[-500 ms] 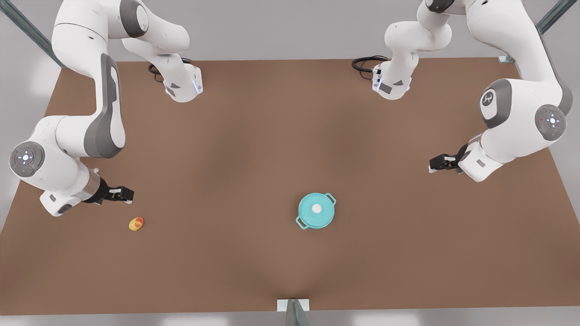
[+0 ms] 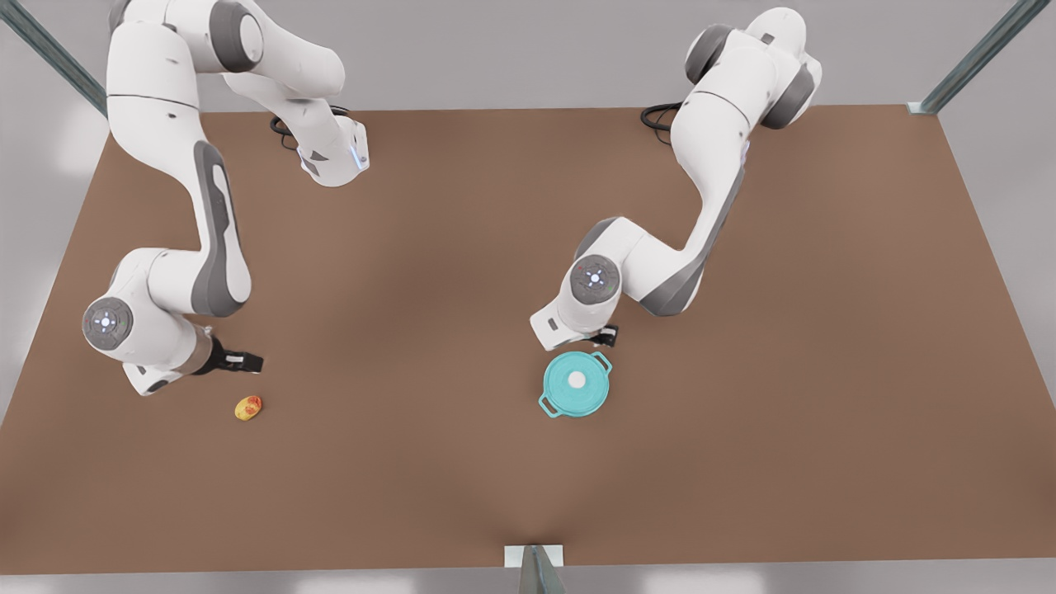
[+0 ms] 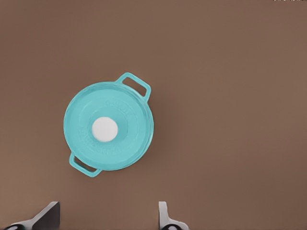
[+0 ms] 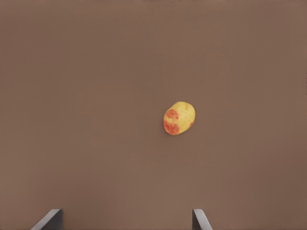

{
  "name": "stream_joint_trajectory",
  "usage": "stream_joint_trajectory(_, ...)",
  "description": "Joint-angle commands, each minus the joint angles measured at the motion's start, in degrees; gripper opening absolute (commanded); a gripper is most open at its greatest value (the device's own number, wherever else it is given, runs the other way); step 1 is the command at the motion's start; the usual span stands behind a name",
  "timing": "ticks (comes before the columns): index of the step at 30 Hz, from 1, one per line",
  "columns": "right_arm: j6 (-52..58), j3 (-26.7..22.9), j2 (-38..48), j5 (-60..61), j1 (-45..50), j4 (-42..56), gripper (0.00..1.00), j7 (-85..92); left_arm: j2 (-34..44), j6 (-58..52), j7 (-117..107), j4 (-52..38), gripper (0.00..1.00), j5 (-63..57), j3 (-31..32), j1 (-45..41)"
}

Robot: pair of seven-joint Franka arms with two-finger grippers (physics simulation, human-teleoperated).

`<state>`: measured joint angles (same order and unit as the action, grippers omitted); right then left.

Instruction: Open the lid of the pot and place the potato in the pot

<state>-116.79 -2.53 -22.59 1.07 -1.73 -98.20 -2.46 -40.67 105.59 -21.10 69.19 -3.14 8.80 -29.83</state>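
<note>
The teal pot (image 2: 603, 361) stands on the brown table with its pot lid (image 2: 577, 392) closed on it, white knob in the centre. My left gripper (image 2: 609, 335) hovers just behind the pot in the front view. In the left wrist view the pot lid (image 3: 129, 136) and a handle of the pot (image 3: 135, 85) lie ahead of my left gripper (image 3: 108, 218), which is open and empty. The yellow, red-blotched potato (image 2: 248, 407) lies at the front view's left, with my right gripper (image 2: 247, 361) just behind it. The right wrist view shows the potato (image 4: 179, 118) beyond my open right gripper (image 4: 125, 219).
The brown table (image 2: 462, 272) spreads wide around both objects. Both arm bases and black cables (image 2: 664, 115) stand at its far edge. A metal bracket (image 2: 535, 561) sits at the middle of the near edge.
The arm at the front view's right swung in from the table's right side to just behind the pot. The other arm shifted slightly closer to the potato.
</note>
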Motion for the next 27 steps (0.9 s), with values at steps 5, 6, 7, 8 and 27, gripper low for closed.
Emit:
stream_joint_trajectory(5,-13.9,-0.1,-4.48,1.57,-0.29,0.9,0.98,-15.82,-4.51,13.33,-33.74,-0.46,1.0,-3.89,-0.1,-1.99)
stream_joint_trajectory(6,-14.16,-0.1,-4.84,1.57,-0.29,0.9,1.0,-18.63,-4.95,13.33,-33.04,-0.55,1.0,-4.33,-0.1,-1.99)
stream_joint_trajectory(7,-14.25,-0.19,-5.01,1.3,-0.9,0.9,1.0,-21.27,-5.74,13.94,-32.69,-0.64,1.0,-4.33,-0.1,-1.99)
stream_joint_trajectory(8,-14.51,-0.19,-5.98,1.48,-1.43,1.08,1.0,-21.62,-6.44,15.61,-32.69,-0.73,1.0,-4.33,-0.19,-1.99)
stream_joint_trajectory(27,-18.47,-0.01,-14.06,2.62,-3.19,3.1,0.98,-31.38,-12.77,16.41,-16.43,-6.61,1.0,-6.79,-3.7,-1.11)
